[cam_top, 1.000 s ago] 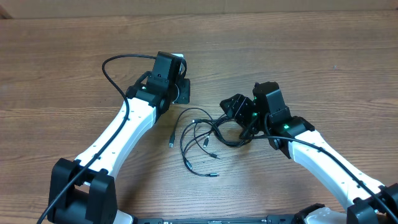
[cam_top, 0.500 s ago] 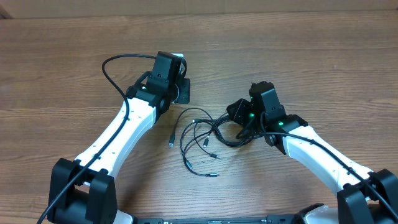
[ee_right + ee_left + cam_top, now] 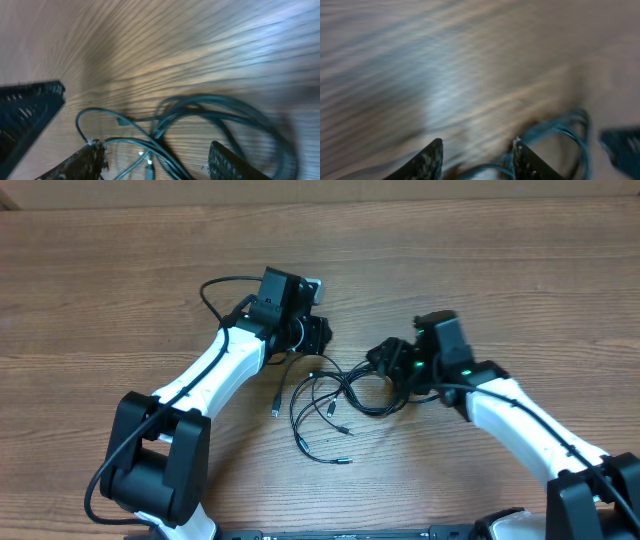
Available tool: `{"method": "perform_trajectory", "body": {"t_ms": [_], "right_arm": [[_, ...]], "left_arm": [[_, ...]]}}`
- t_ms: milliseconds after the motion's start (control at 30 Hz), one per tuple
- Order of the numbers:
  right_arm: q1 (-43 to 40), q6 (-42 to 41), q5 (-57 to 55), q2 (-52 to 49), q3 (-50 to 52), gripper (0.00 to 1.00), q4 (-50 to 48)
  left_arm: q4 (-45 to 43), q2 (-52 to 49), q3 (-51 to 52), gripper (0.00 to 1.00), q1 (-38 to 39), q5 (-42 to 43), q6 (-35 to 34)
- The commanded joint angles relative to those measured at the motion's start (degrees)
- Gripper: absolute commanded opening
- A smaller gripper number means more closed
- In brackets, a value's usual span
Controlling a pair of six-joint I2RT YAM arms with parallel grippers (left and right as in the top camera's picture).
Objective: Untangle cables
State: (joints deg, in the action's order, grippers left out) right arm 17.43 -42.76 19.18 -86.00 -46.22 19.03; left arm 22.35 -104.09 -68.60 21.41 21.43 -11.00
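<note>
The left hand (image 3: 477, 152) is open and the right hand (image 3: 152, 157) is open too, by the tangled cables (image 3: 335, 395) on the bench (image 3: 100, 270).

black cables (image 3: 350, 387), brown wood-grain table (image 3: 500, 270)

Frame motion-blurred. Wood-grain table (image 3: 200, 40) filled the upper half. Right gripper (image 3: 155, 150) sat at the bottom edge, its fingers (image 3: 87, 162) spread wide, one lower left, one lower right. Cables (image 3: 200, 102) lay looped on the table at centre and lower right, with strands running down between the fingers; contact not discernible. Dark dotted block (image 3: 27, 112) at left edge, unidentified.
</note>
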Motion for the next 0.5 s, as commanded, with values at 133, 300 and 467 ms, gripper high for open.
{"method": "perform_trajectory", "body": {"t_ms": [133, 300, 467], "right_arm": [[-11.1, 2.4, 5.8, -0.3, -0.5, 0.65, 11.9], [-11.0, 2.3, 1.0, -0.3, 0.1, 0.65, 14.3], [-9.2, 2.3, 0.9, -0.9, 0.5, 0.59, 14.3]], "left_arm": [[-1.3, -0.4, 0.0, 0.49, 0.4, 12.1, 5.9], [-1.4, -0.5, 0.0, 0.50, 0.4, 7.0, 5.9], [-1.4, -0.5, 0.0, 0.49, 0.4, 6.4, 5.9]]}}
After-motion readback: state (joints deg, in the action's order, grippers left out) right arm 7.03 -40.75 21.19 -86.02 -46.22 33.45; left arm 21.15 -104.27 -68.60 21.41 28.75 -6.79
